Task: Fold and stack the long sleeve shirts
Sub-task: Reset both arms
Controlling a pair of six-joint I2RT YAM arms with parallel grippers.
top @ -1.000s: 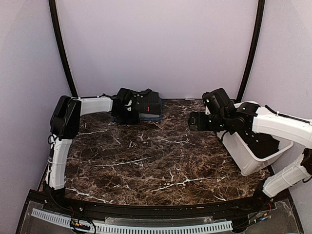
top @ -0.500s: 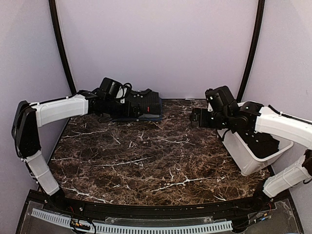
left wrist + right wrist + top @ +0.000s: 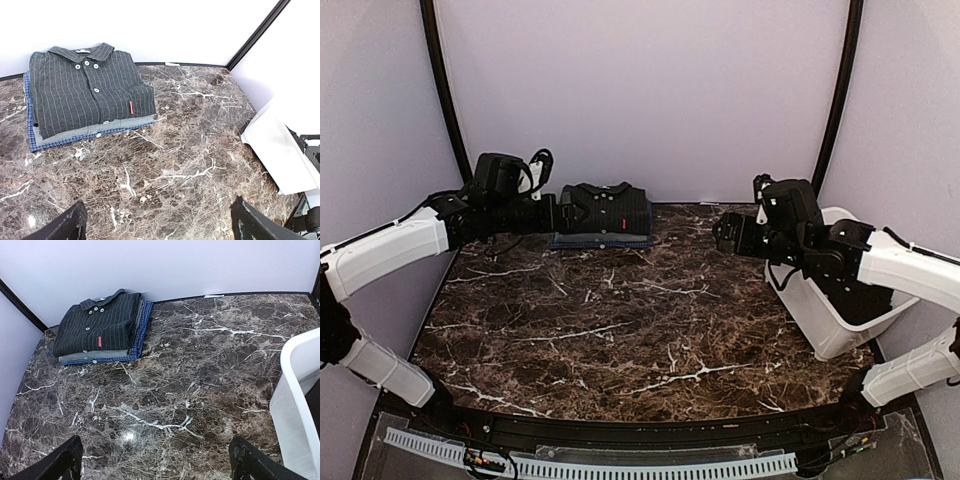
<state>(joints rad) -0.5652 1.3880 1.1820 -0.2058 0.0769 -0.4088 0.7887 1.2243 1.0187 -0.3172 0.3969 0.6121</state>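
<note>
Folded stack [image 3: 605, 215], far-left corner of dark marble counter [image 3: 640, 330]: charcoal pinstriped button-up shirt [image 3: 90, 87] on top, plain grey shirt [image 3: 125, 123] beneath, blue checked shirt [image 3: 30, 127] lowest. Left end effector [image 3: 549, 212]: spread, empty, just left of stack. Right end effector [image 3: 725, 233]: spread, empty, near white plastic tub [image 3: 820, 320]

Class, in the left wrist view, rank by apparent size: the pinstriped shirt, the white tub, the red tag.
Largest: pinstriped shirt.
Then: white tub, though the frame crops it.
Smallest: red tag.

White arm shells [image 3: 390, 248], black joints [image 3: 495, 180] and cables [image 3: 542, 158] — left tool [image 3: 159, 227], right tool [image 3: 156, 462] black too.
</note>
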